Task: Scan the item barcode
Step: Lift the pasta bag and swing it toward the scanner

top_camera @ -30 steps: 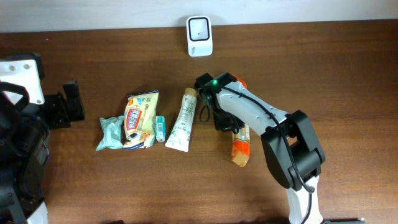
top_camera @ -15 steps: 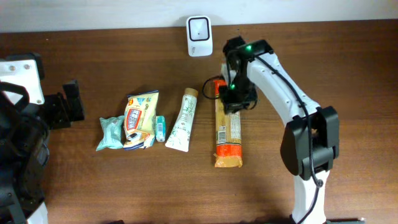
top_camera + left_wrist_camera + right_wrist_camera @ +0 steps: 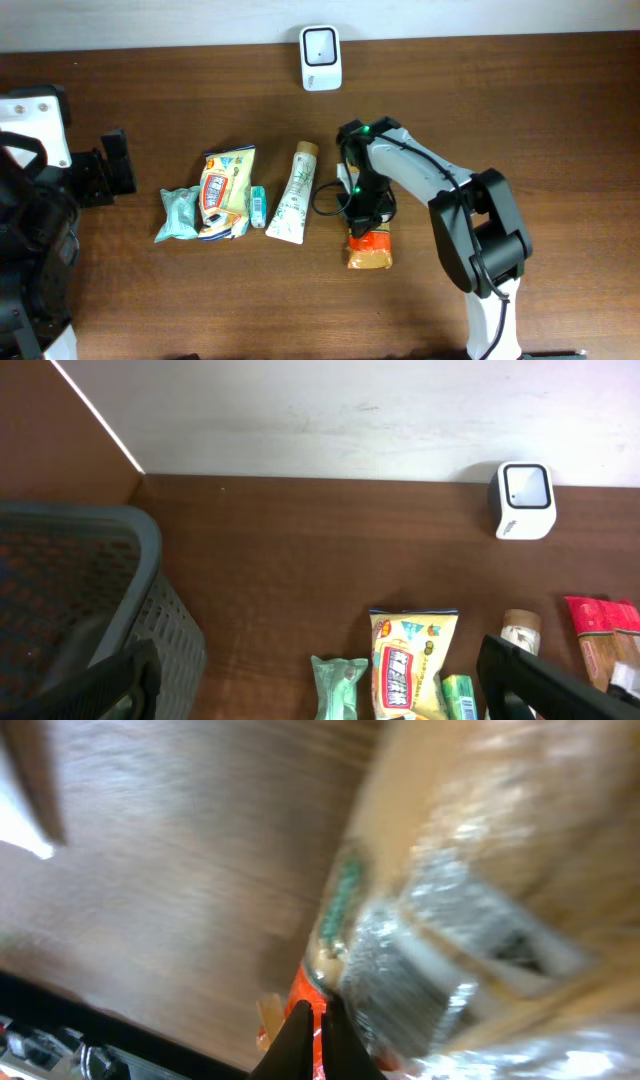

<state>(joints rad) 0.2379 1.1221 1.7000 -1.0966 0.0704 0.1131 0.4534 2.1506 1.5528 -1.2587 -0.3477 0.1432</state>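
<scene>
Orange pkt (image 3: 370, 250) lies centre of table (image 3: 520, 110), just right of the white tube (image 3: 293, 193). Only its near end shows, the rest is under the arm. R gripper (image 3: 362, 212) sits over it, clenched. Wrist view is blurred, but the fingertips look pinched on a sliver of the orange wrapper.

Changed: half a sec back the pkt lay full length w/ the gripper at its far end. Since then the gripper has come nearer along it and the jaws have gone from part open to closed. So prob. a fresh grasp, lift to scanner (image 3: 321, 44) at the far edge not yet done.

L gripper (image 3: 110, 168) far left, fully released, idle by the basket (image 3: 90, 600).
</scene>
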